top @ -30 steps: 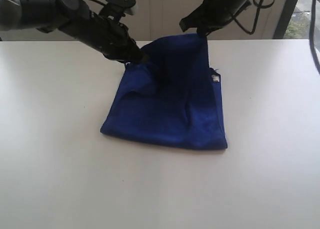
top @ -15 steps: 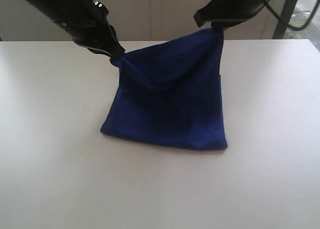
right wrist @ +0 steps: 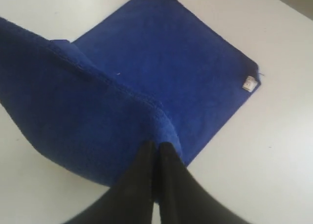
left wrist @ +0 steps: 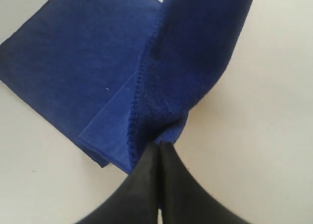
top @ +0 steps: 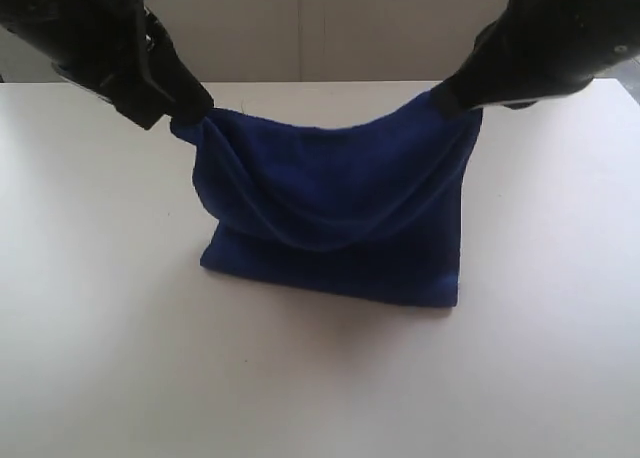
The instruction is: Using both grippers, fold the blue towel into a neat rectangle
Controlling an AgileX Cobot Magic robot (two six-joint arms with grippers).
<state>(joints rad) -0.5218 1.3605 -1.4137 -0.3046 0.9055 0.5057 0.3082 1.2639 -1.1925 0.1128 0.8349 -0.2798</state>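
Note:
The blue towel hangs as a sagging sheet between my two grippers, and its lower part rests on the white table. My left gripper is shut on the towel's upper left corner. My right gripper is shut on the upper right corner. In the left wrist view the black jaws pinch a hemmed fold of the towel, and a flat layer lies on the table below. In the right wrist view the jaws pinch the towel, and a small white tag shows at a flat corner.
The white table stretches bare on all sides of the towel. A pale wall runs behind its far edge. Both black arms reach in from the camera's side, one at each top corner of the exterior view.
Both grippers have risen and come toward the camera with their corners, spreading apart. The upper layer of the towel has lifted higher off the table and now hangs stretched between them.

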